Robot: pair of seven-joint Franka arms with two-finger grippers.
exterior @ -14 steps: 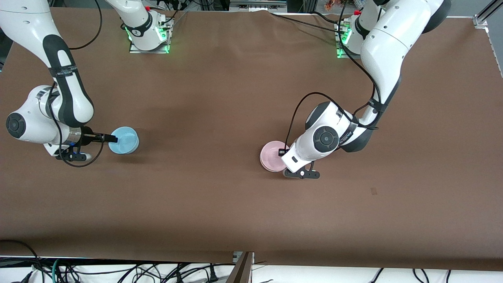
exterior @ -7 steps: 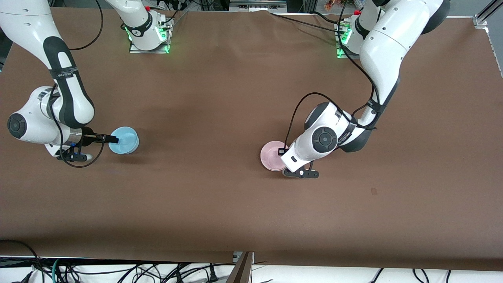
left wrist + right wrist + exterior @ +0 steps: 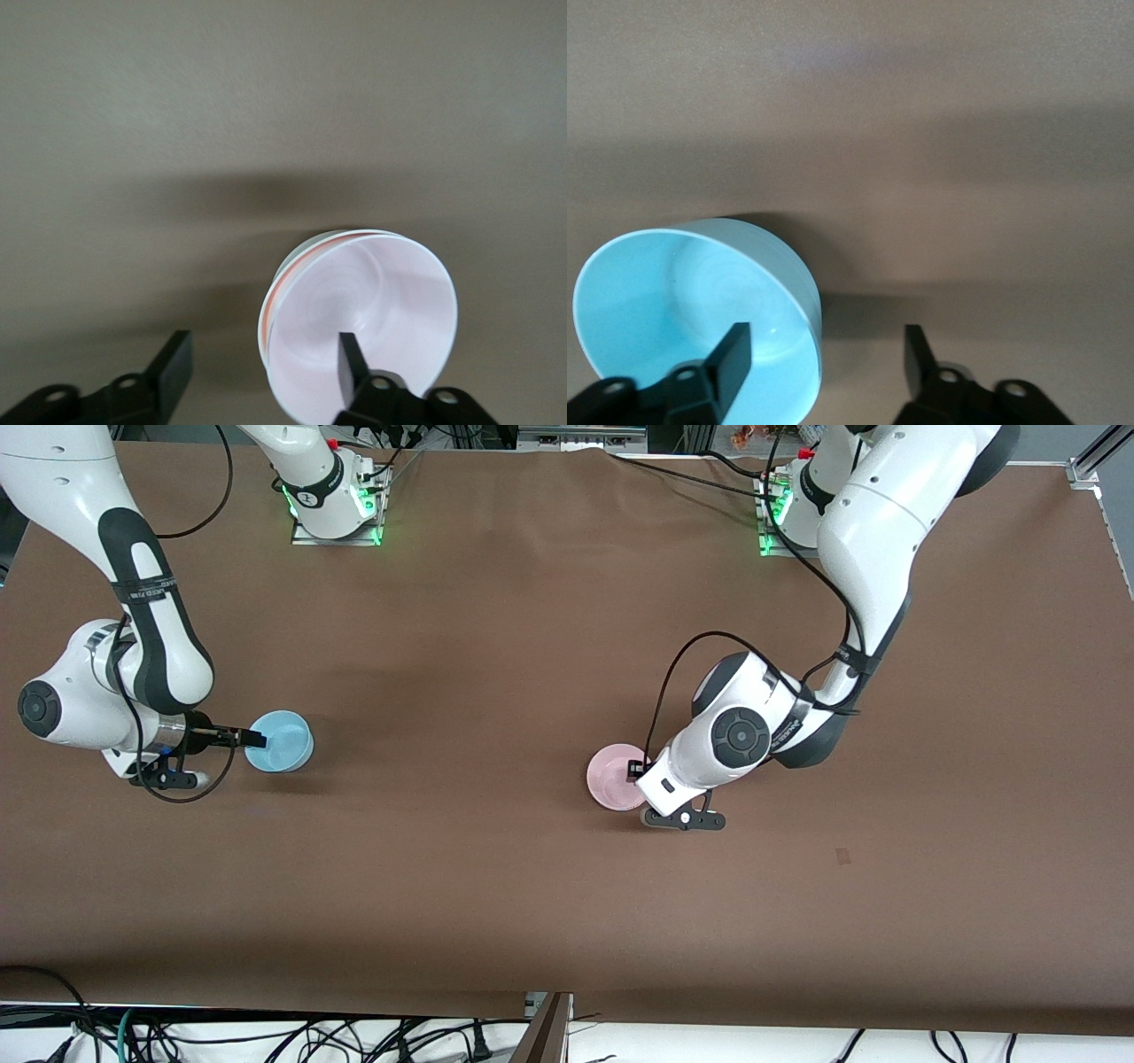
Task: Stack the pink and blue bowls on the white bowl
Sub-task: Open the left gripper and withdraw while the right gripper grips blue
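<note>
The pink bowl (image 3: 614,778) sits mid-table toward the left arm's end. In the left wrist view the pink bowl (image 3: 372,310) is nested in a thin white rim, which looks like the white bowl (image 3: 297,251) under it. My left gripper (image 3: 634,768) (image 3: 261,361) is open astride that rim, one finger inside the bowl and one outside. The blue bowl (image 3: 280,741) (image 3: 682,310) stands alone toward the right arm's end. My right gripper (image 3: 255,738) (image 3: 824,354) is open astride its rim, with one finger in the bowl and neither finger pressing on it.
The brown table (image 3: 496,691) is bare between the two bowls. Both arm bases (image 3: 337,505) stand along the edge farthest from the front camera. Cables hang below the edge nearest that camera.
My left hand has risen a little while the pink bowl stays in place. The right arm and the blue bowl have hardly moved.
</note>
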